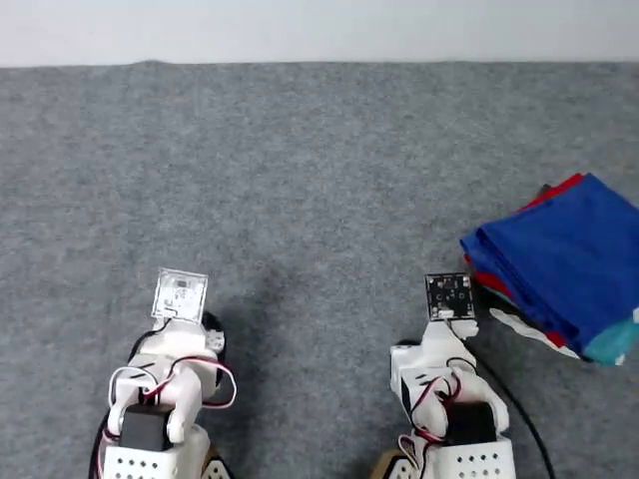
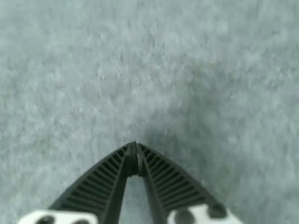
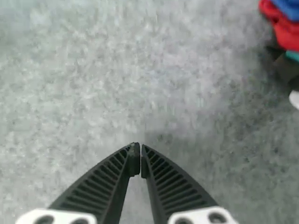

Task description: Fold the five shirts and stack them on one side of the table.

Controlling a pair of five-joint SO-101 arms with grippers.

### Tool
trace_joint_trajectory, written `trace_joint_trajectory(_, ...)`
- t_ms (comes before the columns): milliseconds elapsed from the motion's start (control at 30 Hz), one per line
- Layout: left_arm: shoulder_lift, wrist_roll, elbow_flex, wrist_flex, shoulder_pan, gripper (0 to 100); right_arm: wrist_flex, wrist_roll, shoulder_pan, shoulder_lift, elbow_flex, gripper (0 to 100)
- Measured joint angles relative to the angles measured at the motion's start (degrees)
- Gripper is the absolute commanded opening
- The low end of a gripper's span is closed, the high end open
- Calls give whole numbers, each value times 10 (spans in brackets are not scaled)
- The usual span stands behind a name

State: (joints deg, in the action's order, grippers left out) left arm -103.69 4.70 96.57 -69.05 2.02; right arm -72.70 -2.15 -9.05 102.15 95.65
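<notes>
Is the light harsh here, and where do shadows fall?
High view: even light, a soft shadow on the grey mat beside the left arm. Left wrist view: a dim patch ahead of the left pincer. Right wrist view: a fainter one ahead of the right pincer.

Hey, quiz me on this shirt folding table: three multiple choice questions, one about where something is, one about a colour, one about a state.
1. In the high view, where on the table is the shirt stack?
A. right edge
B. between the arms
C. far left corner

2. What colour is the top shirt?
A. white
B. blue
C. yellow

3. How is the left gripper?
A. wide open
B. shut on a shirt
C. shut, empty

Answers: 1 A, the pile lies at the picture's right edge. 2 B, blue cloth lies uppermost. 3 C, its fingertips meet over bare table.
</notes>
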Motion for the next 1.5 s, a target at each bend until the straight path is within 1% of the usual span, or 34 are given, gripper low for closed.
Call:
trace_joint_trajectory(167,0,0,0,-12,-1,6,-14,25,39,0,0,9)
trace_joint_trajectory(400,0,0,0,-26,-86,6,-14,26,127,0,0,9)
trace_joint_trajectory(533,0,0,0,-29,-99,6,-14,26,192,0,0,9)
trace_joint_trajectory(633,0,0,0,-29,-101,6,-14,26,219,0,0,9)
trace_joint_trajectory(1500,0,9,0,-29,-104,6,-14,26,228,0,0,9)
